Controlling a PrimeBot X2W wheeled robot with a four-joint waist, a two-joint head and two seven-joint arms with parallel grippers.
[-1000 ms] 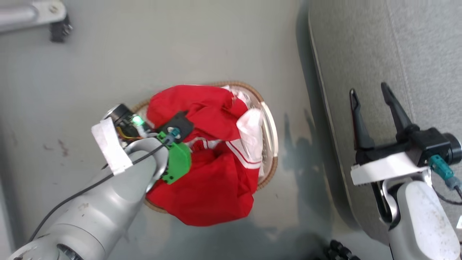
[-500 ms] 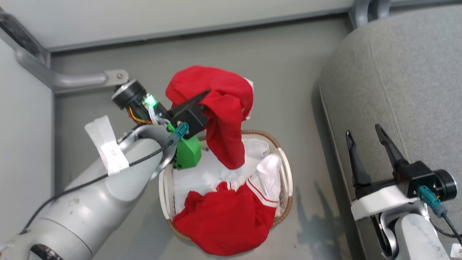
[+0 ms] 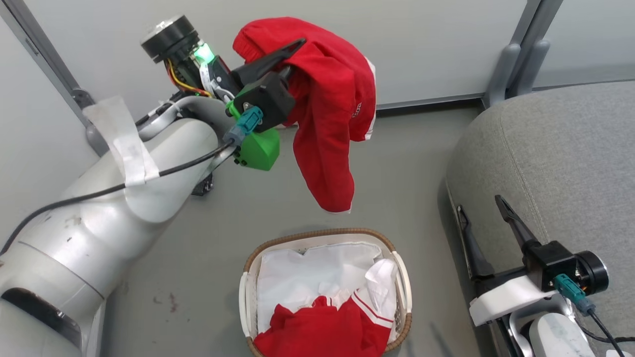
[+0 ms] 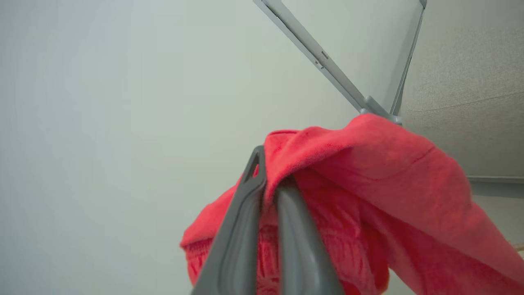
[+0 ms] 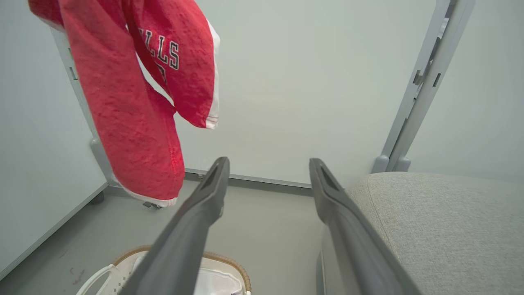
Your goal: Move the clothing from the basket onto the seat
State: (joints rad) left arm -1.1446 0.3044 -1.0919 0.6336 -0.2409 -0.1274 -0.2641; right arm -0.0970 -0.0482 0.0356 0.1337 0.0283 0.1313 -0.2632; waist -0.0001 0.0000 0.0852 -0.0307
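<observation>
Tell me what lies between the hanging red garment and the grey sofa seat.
In the head view, bare grey floor separates the red fabric garment, held by the left gripper, from the grey upholstered seat.

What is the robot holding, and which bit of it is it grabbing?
The left gripper is shut on a red garment, pinching a bunched fold at its top; the rest hangs free. The right gripper is open and holds nothing.

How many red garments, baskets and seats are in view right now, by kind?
Red garments: 2, the hanging garment in the left gripper and the crumpled garment in the basket
Baskets: 1
Grey seat: 1
Total: 4
</observation>
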